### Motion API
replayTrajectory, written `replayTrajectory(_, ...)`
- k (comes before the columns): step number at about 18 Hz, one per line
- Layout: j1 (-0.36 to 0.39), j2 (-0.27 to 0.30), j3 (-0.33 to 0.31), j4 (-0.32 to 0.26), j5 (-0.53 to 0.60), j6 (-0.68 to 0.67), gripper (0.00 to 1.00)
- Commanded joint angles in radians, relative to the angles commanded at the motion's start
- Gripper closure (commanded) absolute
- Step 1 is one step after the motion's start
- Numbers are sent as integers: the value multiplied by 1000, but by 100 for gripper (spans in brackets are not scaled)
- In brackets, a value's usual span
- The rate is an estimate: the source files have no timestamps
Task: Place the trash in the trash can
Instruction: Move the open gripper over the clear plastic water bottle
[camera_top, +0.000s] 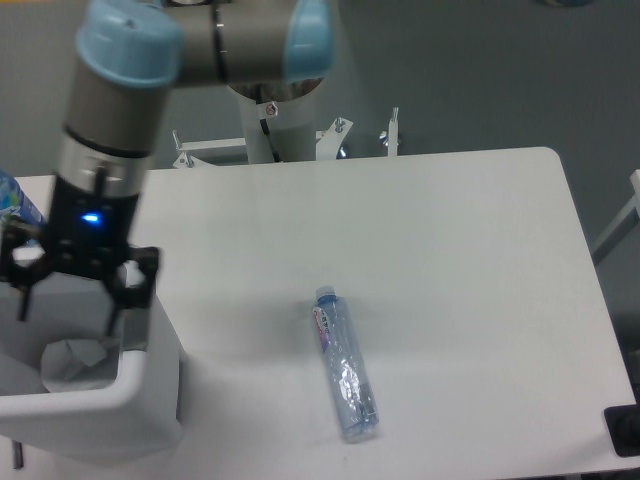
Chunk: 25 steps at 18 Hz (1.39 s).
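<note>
The white trash can (150, 385) stands at the table's front left corner. A crumpled white paper wrapper (75, 360) lies inside it, apart from the fingers. My gripper (72, 300) hangs open just above the can's opening, with nothing between its fingers. A crushed clear plastic bottle (344, 365) with a white-pink label lies on the table right of the can, cap pointing away from the front edge, well away from the gripper.
A blue-tinted bottle (12, 202) pokes in at the left edge behind the arm. The robot's base column (275, 110) stands behind the table's far edge. The white table (450, 260) stretches to the right.
</note>
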Motion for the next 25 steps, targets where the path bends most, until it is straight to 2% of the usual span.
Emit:
replayTrajectory(3,81,-14,-5,-1,38,57,7)
replayTrajectory(6,123,-17,-5,-5,138,100,5)
replayTrajectory(9,158,-41,2,-1,166,124,2)
replayTrajectory(14,163,-52,-57,-20,314,189,0)
replayTrajectory(15,164,-60,-60,-26,318,201,0)
replayTrajectory(20,167,-106,-72,-136,318,204,0)
replayTrajectory(25,166,-182,-71,-155,316,219,0)
